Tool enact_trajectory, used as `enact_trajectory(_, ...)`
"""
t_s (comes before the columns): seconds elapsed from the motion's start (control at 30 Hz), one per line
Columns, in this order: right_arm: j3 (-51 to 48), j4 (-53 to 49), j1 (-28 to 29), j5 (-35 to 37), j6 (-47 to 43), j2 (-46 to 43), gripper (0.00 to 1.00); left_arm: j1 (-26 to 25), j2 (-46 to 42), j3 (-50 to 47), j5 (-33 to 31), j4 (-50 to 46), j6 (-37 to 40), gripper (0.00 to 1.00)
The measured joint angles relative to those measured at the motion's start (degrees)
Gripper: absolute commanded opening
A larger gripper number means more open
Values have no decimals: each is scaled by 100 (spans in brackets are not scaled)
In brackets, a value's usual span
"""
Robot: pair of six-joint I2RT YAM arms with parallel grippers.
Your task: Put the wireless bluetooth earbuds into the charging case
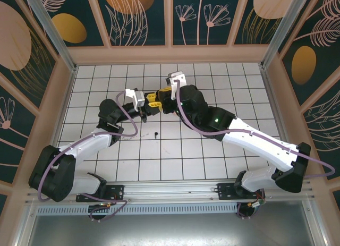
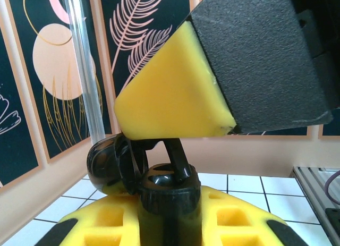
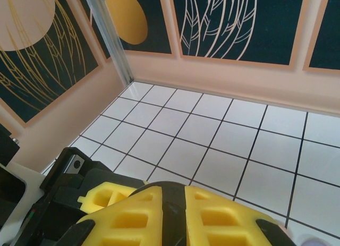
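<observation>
In the left wrist view my left gripper (image 2: 170, 217) is shut on a black charging case (image 2: 170, 195), held upright with its round lid (image 2: 103, 166) swung open to the left. A black earbud (image 2: 178, 155) points stem-down into the case's opening. It is just below the yellow finger (image 2: 170, 92) of my right gripper, directly above the case. From above, the left gripper (image 1: 147, 101) and right gripper (image 1: 160, 99) meet tip to tip over the middle of the floor. My right gripper (image 3: 178, 203) is partly open. A second black earbud (image 1: 155, 134) lies on a tile nearer the arms.
The white tiled floor (image 1: 212, 76) is walled by peach panels (image 1: 170, 53) at the back and both sides. A metal rail (image 1: 170, 195) runs along the near edge by the arm bases. A lilac blur (image 3: 311, 239) shows at the right wrist view's bottom right corner.
</observation>
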Motion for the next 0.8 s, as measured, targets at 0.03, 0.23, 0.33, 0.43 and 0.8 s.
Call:
enact_trajectory(0.03, 0, 0, 2, 7, 13, 0, 14, 0, 0, 0, -4, -2, -4, 0)
enact_trajectory(0.23, 0, 0, 11, 46, 17, 2, 14, 0, 0, 0, -2, -2, -17, 0)
enact_trajectory(0.33, 0, 0, 17, 85, 17, 2, 14, 0, 0, 0, -4, -2, -17, 0)
enact_trajectory(0.43, 0, 0, 35, 146, 15, 9, 14, 0, 0, 0, -15, -2, -17, 0)
enact_trajectory(0.8, 2, 42, 208, 442, -289, 107, 13, 0, 0, 0, 2, -83, -15, 0)
